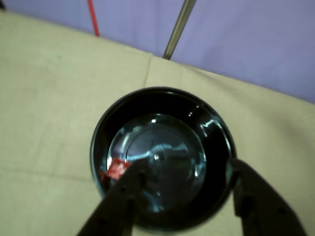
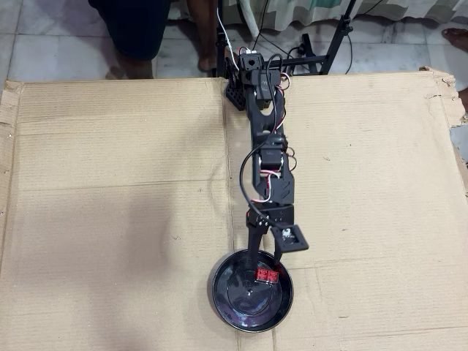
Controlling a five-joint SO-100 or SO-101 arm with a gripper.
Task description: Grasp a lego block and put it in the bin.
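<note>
Gripper [image 1: 184, 169] is spread wide over the bin [image 1: 216, 132], holding nothing. The lego block [image 1: 117, 168] lies inside the bin near its wall, touching or just beside one finger [image 1: 130, 187]. Risk, as I judge it: pulling back could drag the block along or nudge the light bin across the cardboard [image 2: 117, 183]. Count: one block, one bin, one arm.

Pretty standard all-black printed arm [image 2: 265, 139], boxy servo blocks chained together with black cables looping off the side plus thin red and white wires showing near the joints. The gripper [image 1: 184, 169] has two chunky matte-black fingers with small screw holes.
</note>
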